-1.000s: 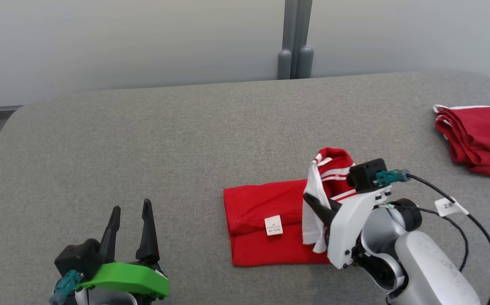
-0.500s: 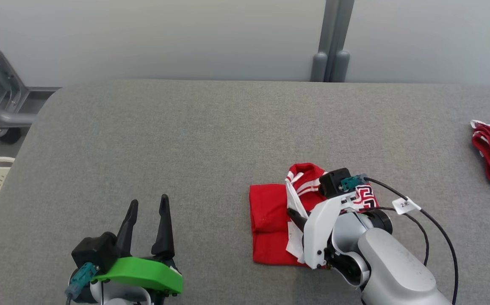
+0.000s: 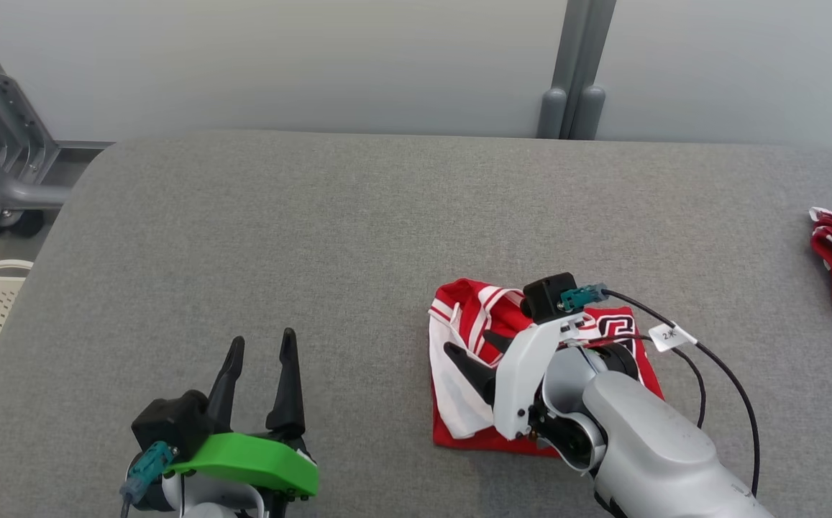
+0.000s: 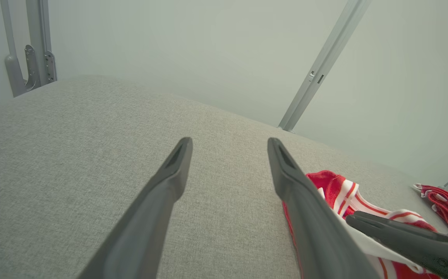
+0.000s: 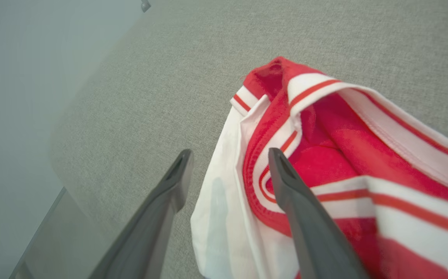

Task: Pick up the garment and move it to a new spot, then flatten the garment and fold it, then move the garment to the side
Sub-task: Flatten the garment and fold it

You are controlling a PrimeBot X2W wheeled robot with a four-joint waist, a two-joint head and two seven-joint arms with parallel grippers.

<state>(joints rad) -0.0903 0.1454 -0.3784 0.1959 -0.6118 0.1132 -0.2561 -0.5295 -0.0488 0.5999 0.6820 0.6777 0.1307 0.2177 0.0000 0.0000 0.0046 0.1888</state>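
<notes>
Up close, the right pincer gapes over the garment's white edge.

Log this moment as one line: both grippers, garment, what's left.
right gripper: open, over garment, nothing held | left gripper: open, empty, above table | garment: partly folded on table, top bunched | left: finish fold, move aside
</notes>
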